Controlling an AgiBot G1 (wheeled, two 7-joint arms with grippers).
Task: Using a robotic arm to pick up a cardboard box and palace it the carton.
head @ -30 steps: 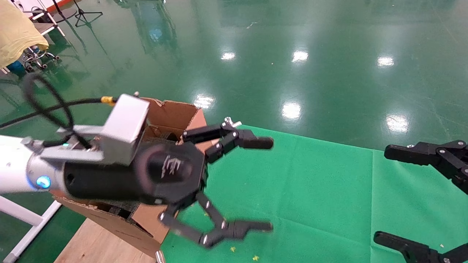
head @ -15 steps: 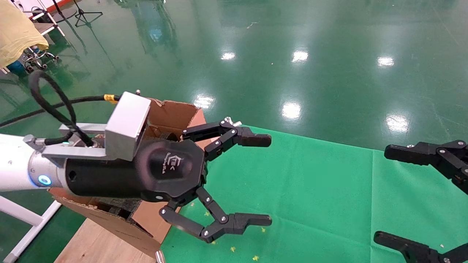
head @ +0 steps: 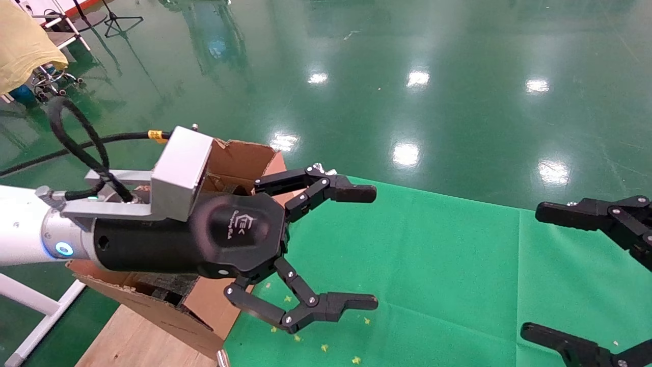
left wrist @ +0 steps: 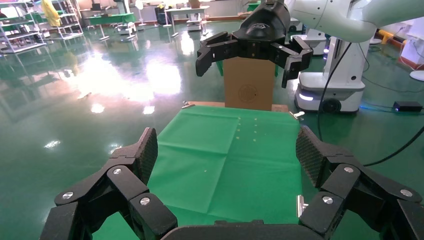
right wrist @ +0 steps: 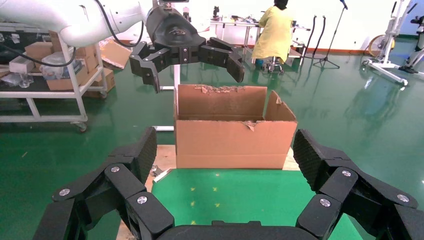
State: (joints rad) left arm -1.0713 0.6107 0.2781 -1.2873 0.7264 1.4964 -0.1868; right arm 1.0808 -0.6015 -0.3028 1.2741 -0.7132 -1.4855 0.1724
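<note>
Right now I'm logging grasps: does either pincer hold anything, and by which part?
Nothing is held. The left pincer hangs open beside the carton; the right pincer is open over the green cloth.

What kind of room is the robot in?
Probably a robot lab or workshop hall: a shiny green floor, another white robot parked nearby, and metal shelving stacked with boxes beyond the carton.

You see a ragged brown corrugated cardboard carton (head: 239,160), a matt green cloth mat (head: 433,265), and a glossy green floor (head: 407,76).
</note>
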